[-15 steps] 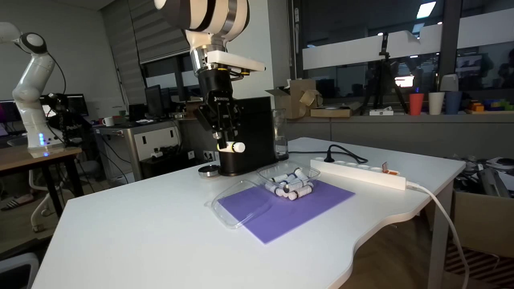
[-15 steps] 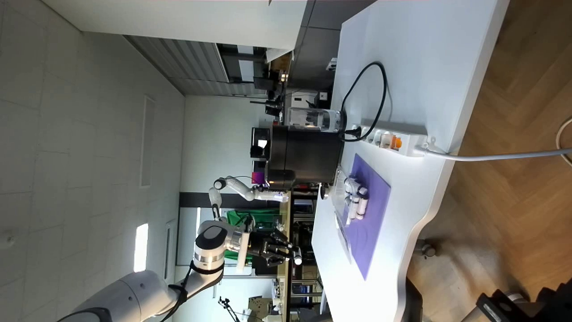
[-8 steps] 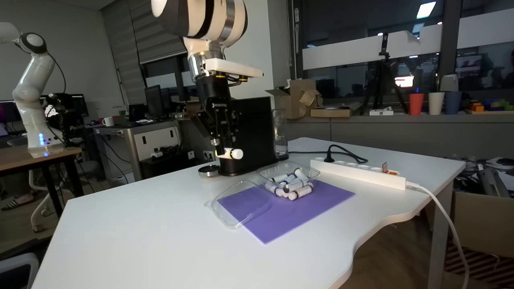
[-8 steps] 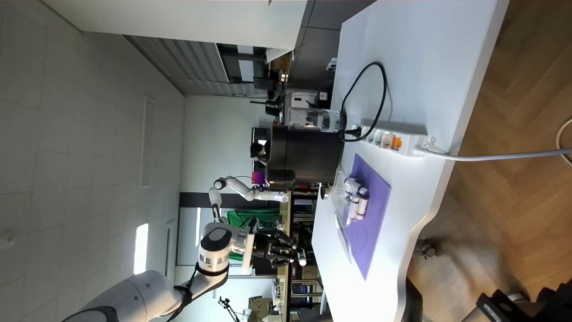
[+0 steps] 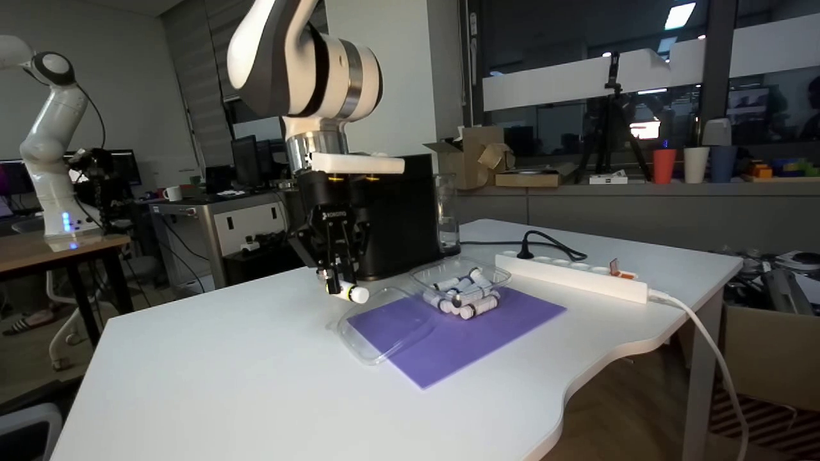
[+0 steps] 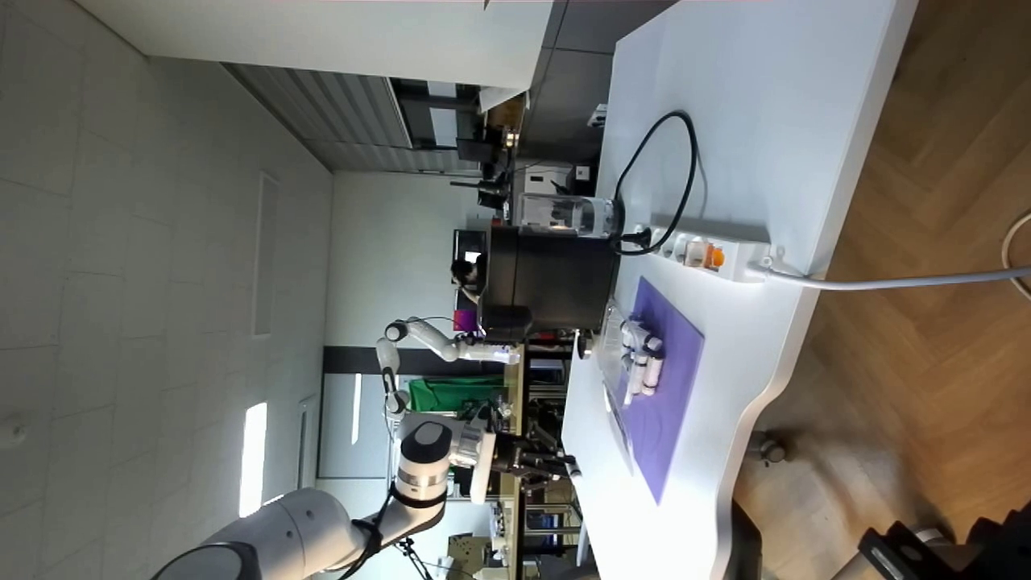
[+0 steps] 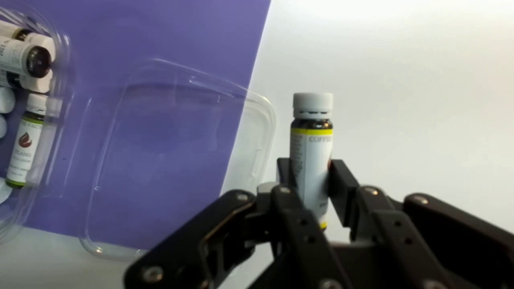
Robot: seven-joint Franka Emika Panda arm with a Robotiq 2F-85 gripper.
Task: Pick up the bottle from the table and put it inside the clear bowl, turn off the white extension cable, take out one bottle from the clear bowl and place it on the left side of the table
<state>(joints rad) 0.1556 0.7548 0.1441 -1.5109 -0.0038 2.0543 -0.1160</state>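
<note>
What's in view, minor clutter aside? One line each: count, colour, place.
table: 1, white, foreground
bottle: 1, white with yellow bands, in gripper
purple sheet: 1, purple, on table
clear bowl: 1, transparent, partly over sheet
other bottles: several (count unclear), white-labelled, in bowl
clear lid: 1, transparent, across sheet's edge
white extension cable: 1, white, on table
black plug: 1, black, in extension cable
black machine: 1, black, on table
clear container: 1, transparent, beside machine
cups: at least 3, red, white, blue, window ledge
cardboard boxes: at least 2, brown, window ledge
second robot arm: 1, white, on wooden desk
robot arm: 1, white and black, its end over table
gripper: 1, black, shut on bottle
</note>
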